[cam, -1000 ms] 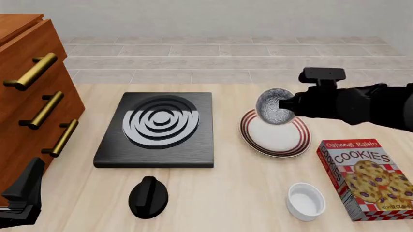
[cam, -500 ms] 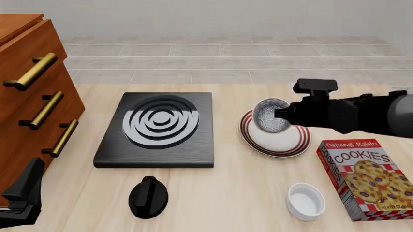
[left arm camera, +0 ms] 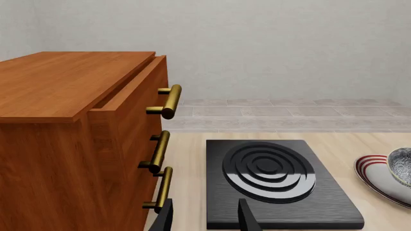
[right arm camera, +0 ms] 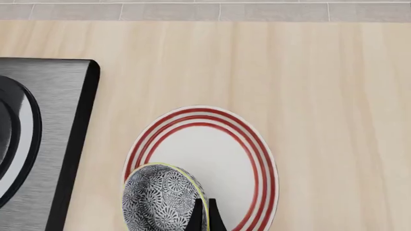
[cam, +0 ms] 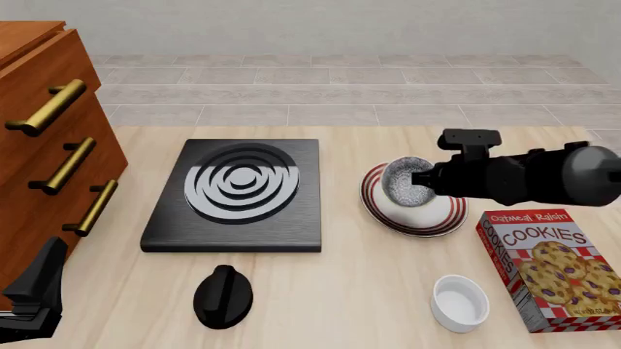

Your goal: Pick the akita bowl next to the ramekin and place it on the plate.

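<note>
The akita bowl is speckled grey inside with a pale rim. It hangs tilted, low over the plate, a white plate with red rings. My right gripper is shut on the bowl's rim. In the right wrist view the bowl sits over the plate's near part, with the closed fingertips pinching its edge. I cannot tell whether the bowl touches the plate. The white ramekin stands nearer the front, beside the cookie box. My left gripper rests at the front left, open and holding nothing.
A black stove slab with white rings lies left of the plate. A black knob-shaped object sits in front of the slab. A wooden drawer cabinet with brass handles fills the left side. An Oatmeal Raisin cookie box lies at the right.
My right gripper has come down and a little toward the front with the akita bowl, bringing it from above the plate's far edge to low over the plate. The left arm stayed still.
</note>
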Available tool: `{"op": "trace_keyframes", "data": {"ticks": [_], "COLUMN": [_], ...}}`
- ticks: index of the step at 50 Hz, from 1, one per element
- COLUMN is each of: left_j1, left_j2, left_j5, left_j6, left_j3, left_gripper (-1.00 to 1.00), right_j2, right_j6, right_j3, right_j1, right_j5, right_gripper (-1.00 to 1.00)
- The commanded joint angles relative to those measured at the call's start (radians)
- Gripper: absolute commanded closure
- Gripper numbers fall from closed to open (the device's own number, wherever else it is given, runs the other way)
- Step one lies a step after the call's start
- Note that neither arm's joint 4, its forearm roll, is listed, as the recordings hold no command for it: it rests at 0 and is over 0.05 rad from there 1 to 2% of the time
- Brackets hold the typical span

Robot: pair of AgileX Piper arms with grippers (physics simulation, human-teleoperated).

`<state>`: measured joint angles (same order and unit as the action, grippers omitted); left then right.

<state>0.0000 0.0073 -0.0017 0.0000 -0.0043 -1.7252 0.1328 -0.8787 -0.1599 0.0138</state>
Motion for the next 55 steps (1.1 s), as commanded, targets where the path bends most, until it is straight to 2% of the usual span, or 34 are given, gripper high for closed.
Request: {"op": "trace_keyframes", "data": {"ticks": [1,42,55], "left_j1": [0.0,0.0,0.0], "left_j2": [0.0,0.0,0.0], "left_j5": [0.0,0.0,0.0], "left_j6": [0.0,0.0,0.0], "left_j3": [0.0,0.0,0.0], "left_gripper": [-1.0,-1.0,-1.0], "right_j2": [-0.047,-0.127,-0.14], "right_j6": [-0.013,-0.02,-0.047], "right_j3": [-0.032,-0.04,-0.04], "right_j1": [0.017,0.018,0.032], "right_j5": [0.011,0.061,0.066], "right_gripper": [1.0,1.0,1.0]}}
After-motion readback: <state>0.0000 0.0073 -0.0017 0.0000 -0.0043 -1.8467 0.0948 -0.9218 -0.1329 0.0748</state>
